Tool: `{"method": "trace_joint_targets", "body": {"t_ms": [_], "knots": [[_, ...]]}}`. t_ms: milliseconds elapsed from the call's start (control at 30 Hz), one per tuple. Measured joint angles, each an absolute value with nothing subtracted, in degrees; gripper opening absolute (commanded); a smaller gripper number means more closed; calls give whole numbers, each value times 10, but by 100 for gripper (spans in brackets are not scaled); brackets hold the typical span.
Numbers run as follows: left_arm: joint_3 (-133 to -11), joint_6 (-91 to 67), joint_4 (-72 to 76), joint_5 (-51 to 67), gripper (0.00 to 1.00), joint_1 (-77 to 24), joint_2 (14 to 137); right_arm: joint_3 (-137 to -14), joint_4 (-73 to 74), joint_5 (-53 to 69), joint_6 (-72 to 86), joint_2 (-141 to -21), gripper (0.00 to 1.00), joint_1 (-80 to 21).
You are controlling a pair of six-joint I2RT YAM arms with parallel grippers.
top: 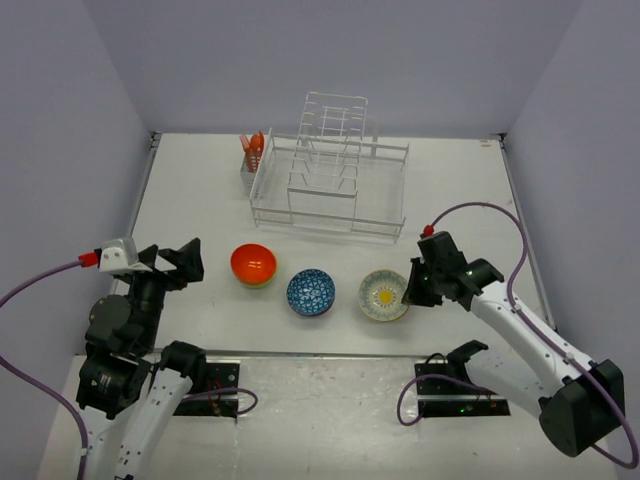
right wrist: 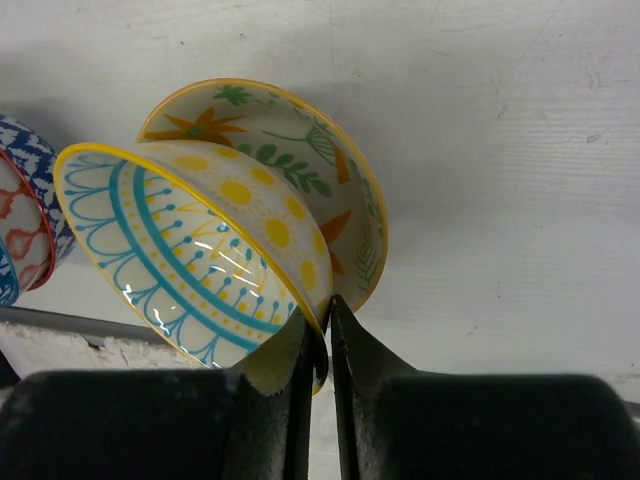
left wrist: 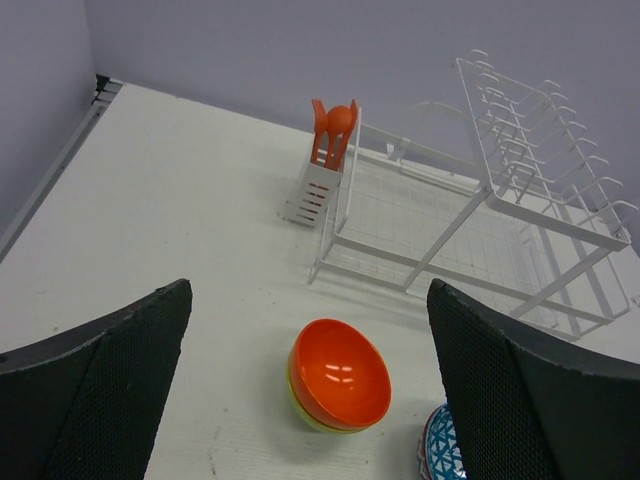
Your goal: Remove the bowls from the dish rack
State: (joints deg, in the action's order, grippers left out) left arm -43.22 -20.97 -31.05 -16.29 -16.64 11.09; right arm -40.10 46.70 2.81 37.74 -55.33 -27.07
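Observation:
The white wire dish rack (top: 330,185) stands at the back with no bowls in it, and also shows in the left wrist view (left wrist: 470,220). The plain orange bowl (top: 253,264) sits nested in the lime green bowl (left wrist: 305,415). The blue patterned bowl (top: 311,292) sits in the red-white patterned bowl (right wrist: 20,235). My right gripper (right wrist: 328,320) is shut on the rim of the white bowl with yellow centre (right wrist: 200,240). That bowl is tilted inside the orange-leaf bowl (right wrist: 320,150). My left gripper (left wrist: 308,290) is open and empty, just left of the orange bowl (left wrist: 340,372).
A side utensil cup (left wrist: 312,190) with orange utensils (left wrist: 333,130) hangs on the rack's left end. The table's near edge (right wrist: 60,335) lies just in front of the stacks. Walls close the table at the left, back and right.

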Motion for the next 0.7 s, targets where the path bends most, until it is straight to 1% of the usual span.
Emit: {"method": "trace_joint_targets", "body": {"t_ms": [67,200,267,367,533,567,633,700], "knots": [[-432,-210,-310,-163,100,-166,109,-401,466,29,376,-556,14,-265],[-432,-210,-310,-163,100,-166,106,-401,461,32,374,-563,39,-257],[-432,-210,-310,-163,100,-166,105,-401,459,35,373,-567,41,-255],[-432,-210,-310,-163,100,-167,105,-403,460,36,375,-566,48,-255],[-432,-210,-310,-163,100,-169,104,-440,498,13,375,-549,48,-255],[-432,-210,-310,-163,100,-169,104,-449,503,9,375,-541,52,-255],[-432,-210,-310,-163,100,-169,104,-468,514,5,375,-521,55,-255],[-432,-210,-310,-164,100,-169,104,-483,520,4,372,-496,69,-255]]}}
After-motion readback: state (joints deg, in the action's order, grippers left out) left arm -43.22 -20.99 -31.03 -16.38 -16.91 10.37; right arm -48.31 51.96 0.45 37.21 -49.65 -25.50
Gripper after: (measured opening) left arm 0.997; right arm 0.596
